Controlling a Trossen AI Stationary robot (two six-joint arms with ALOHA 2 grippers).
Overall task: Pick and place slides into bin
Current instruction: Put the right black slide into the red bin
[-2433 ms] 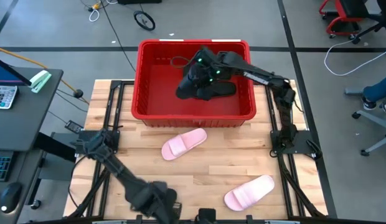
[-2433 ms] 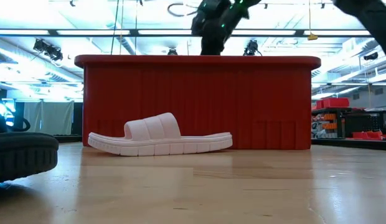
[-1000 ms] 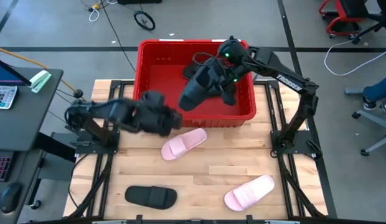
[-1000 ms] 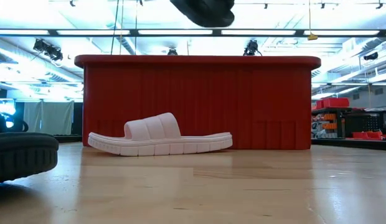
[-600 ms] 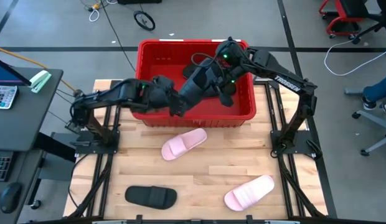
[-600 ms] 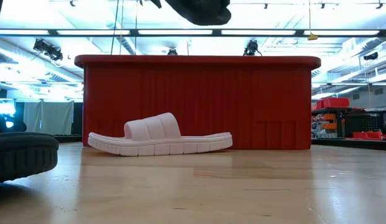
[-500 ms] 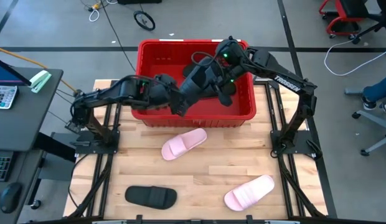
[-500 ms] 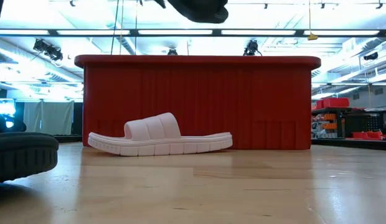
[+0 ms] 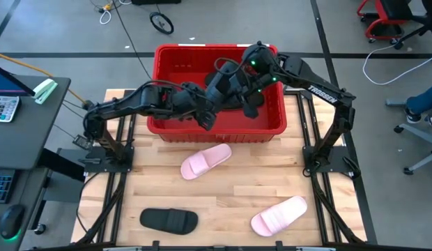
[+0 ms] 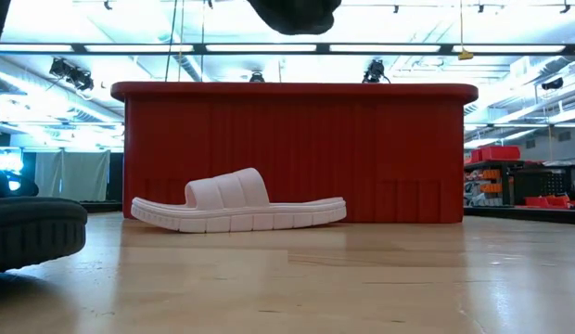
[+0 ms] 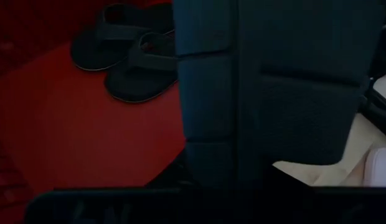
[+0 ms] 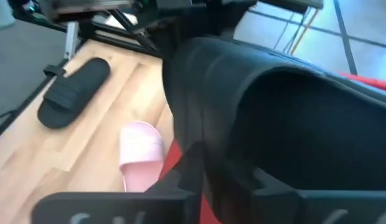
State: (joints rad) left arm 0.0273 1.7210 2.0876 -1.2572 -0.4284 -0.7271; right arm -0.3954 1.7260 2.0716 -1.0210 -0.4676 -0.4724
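The step in hand looks like passing a held slide from the right pincer to the left, above the bin. After that, the slide should go down flat on bare floor beside the pair already inside, not on top of them, and be let go only once it is clear of the rim.

On the pale wooden surface [image 9: 237,188], a spare black wide-strap slide [image 9: 168,220] lies at 7 o'clock. Two pale pink wide-strap slides lie at 5 o'clock [image 9: 279,215] and near the middle [image 9: 205,161]. At 12 o'clock stands the large red ribbed plastic bin [image 9: 160,52], with two black thong-strap flip-flops [image 11: 127,59] on its floor.

Above the bin, the right pincer [image 9: 252,82] appears clamped on the carried black wide-strap slide [image 9: 223,87], which stretches from it toward 8 o'clock. The left pincer [image 9: 204,115] sits just at that slide's near end. It is gripping the slide.
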